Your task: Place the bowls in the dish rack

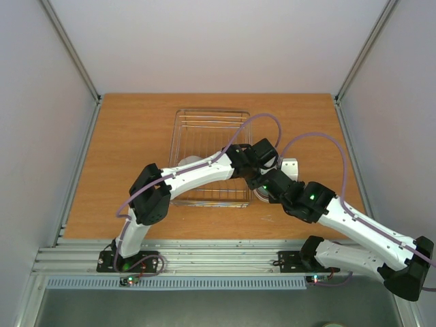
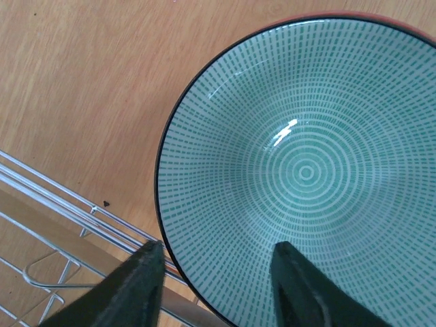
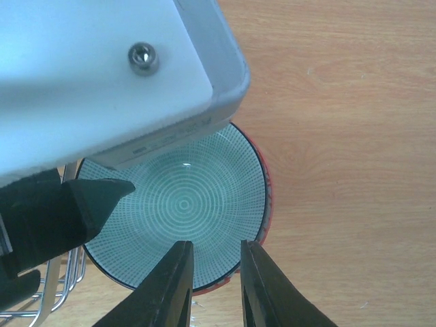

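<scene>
A pale green patterned bowl (image 2: 306, 170) sits nested in a bright orange bowl (image 3: 267, 197) on the table, just right of the silver wire dish rack (image 1: 208, 146). My left gripper (image 2: 218, 262) is open, one finger outside the green bowl's rim and one inside it. It also shows in the top view (image 1: 267, 167). My right gripper (image 3: 216, 272) is open with a narrow gap and hovers over the near rim of the same green bowl (image 3: 184, 204). It holds nothing. In the top view both grippers cover the bowls.
The rack's wires show at the lower left of the left wrist view (image 2: 61, 204) and of the right wrist view (image 3: 58, 293). A pale rounded shape (image 1: 191, 162) lies in the rack under the left arm. The left gripper's white body (image 3: 102, 75) hangs close beside the right gripper.
</scene>
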